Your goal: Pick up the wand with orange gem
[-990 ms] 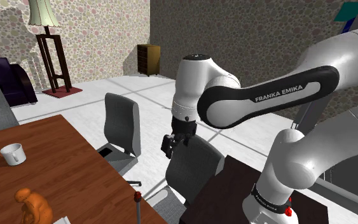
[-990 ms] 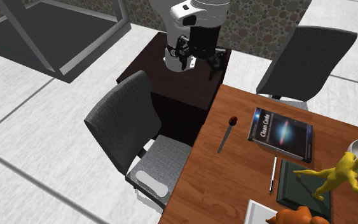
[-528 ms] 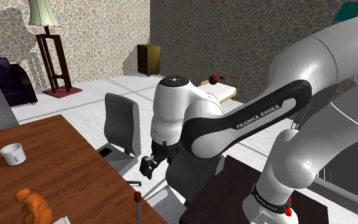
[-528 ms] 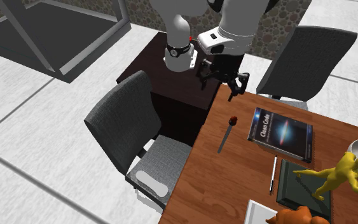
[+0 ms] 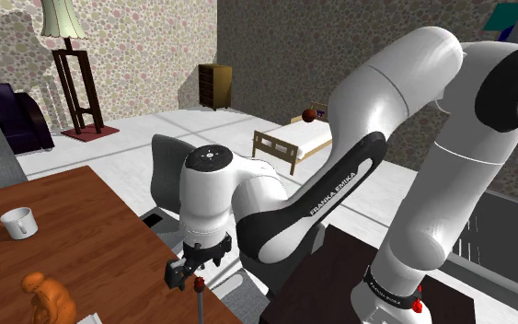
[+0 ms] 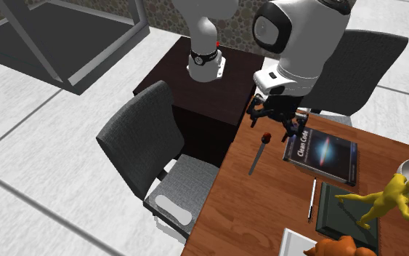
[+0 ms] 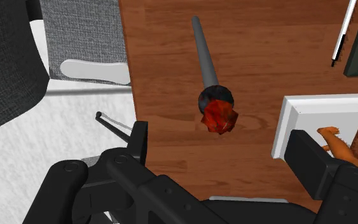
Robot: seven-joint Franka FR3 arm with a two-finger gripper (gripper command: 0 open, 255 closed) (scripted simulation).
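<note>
Gripper (image 7: 222, 149) hangs with fingers spread and empty; wand (image 7: 206, 63) lies below, gem end between them, shaft square to their closing line.

On the table (image 6: 261, 218), close to the edge facing the nearer chair (image 6: 148, 145): the wand (image 6: 258, 155), flat, gem end toward the stand (image 6: 195, 87). Just above that gem end, the gripper (image 6: 274, 125), fingers spread either side and clear of it. To the second exterior view's right of the wand, a book (image 6: 319, 150). Nearer that camera, a pen (image 6: 312, 198), then a figurine (image 6: 384, 198) upright on a slab (image 6: 330, 211). Beyond the book, off the table, a second chair (image 6: 355, 65). In the shoulder view, well apart from the wand along the table, a mug (image 5: 17, 222).
</note>
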